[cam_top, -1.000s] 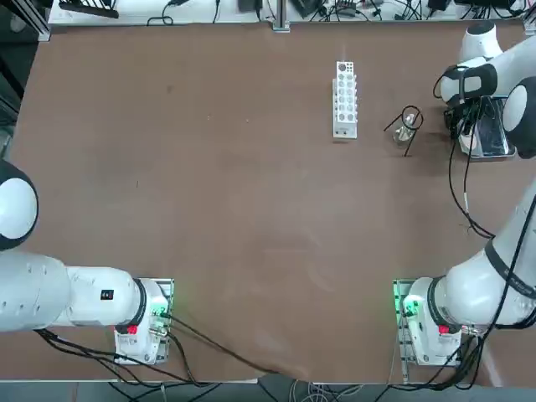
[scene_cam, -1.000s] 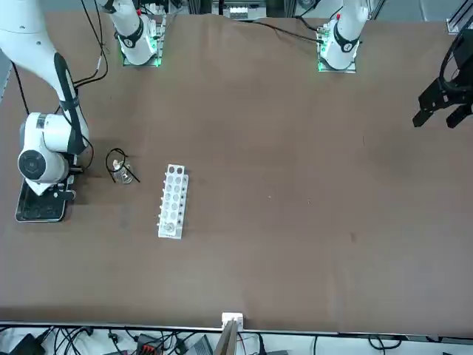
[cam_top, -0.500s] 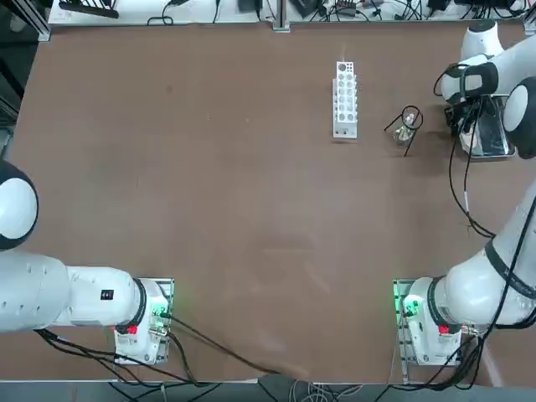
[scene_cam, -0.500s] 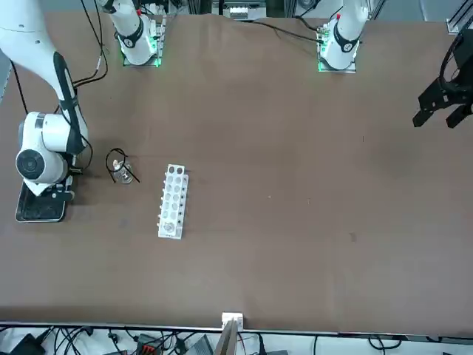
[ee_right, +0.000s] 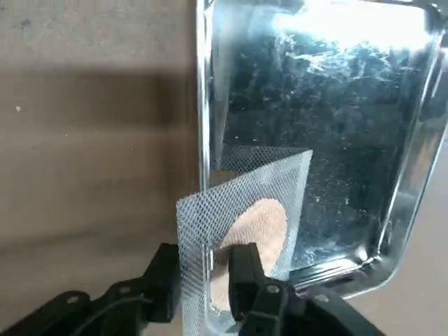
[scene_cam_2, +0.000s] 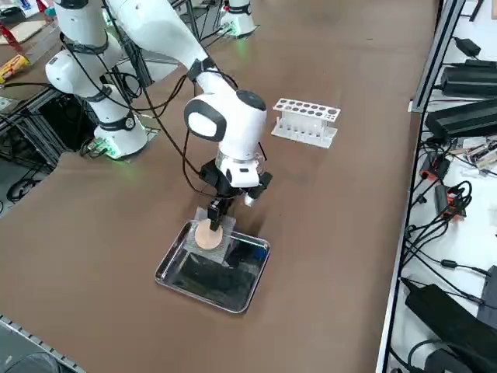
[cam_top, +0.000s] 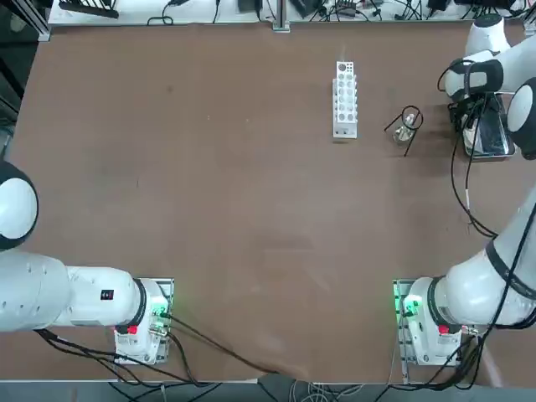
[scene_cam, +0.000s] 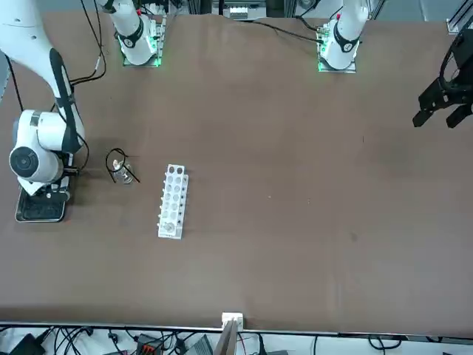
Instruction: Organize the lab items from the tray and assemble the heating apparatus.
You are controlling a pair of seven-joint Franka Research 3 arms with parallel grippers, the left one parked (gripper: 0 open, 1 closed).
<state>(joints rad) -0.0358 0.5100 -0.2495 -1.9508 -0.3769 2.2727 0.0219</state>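
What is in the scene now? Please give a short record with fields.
right gripper: over the tray's end, jaws part open at the mesh
mesh: tilted, resting on the tray's rim, partly above the tray
tray: at the table's right edge, otherwise bare
tripod: standing on the table over the burner
rack: beside the tripod, on the side away from the tray

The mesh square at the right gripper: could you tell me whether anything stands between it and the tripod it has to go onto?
Nothing visible does. The mesh square rests on the tray's rim; bare table lies between the tray and the tripod, which stands over the burner. The rack is beyond it.
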